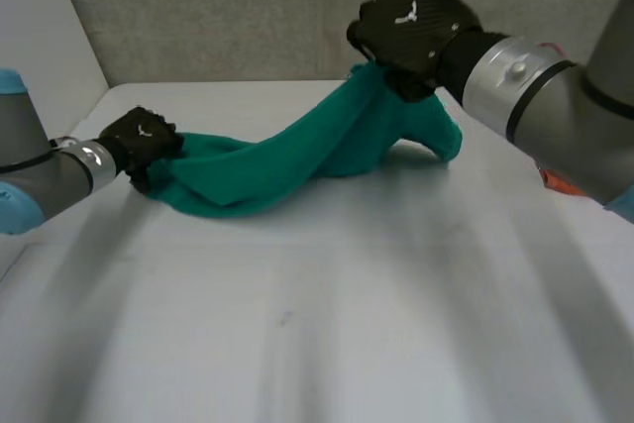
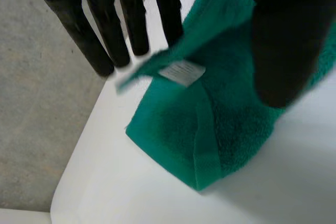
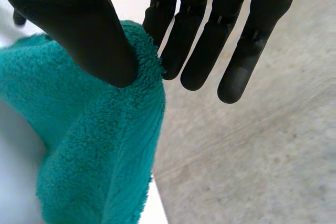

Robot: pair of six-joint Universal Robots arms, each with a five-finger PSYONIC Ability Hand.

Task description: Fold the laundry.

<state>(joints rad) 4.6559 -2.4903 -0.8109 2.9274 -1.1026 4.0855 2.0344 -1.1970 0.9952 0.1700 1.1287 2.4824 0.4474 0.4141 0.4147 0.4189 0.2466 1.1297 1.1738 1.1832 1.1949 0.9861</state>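
Observation:
A green terry towel lies stretched across the white table between my two hands. My left hand is low at the towel's left end. There its straight fingers and thumb pinch a raised edge flap that carries a white label. My right hand is lifted above the far right of the table. In the right wrist view its thumb presses the towel's hemmed edge against a finger, so that end hangs off the table.
The table's far left corner is close beside the towel's left end, with grey floor beyond it. A grey wall stands behind the table. Something orange sits under my right arm.

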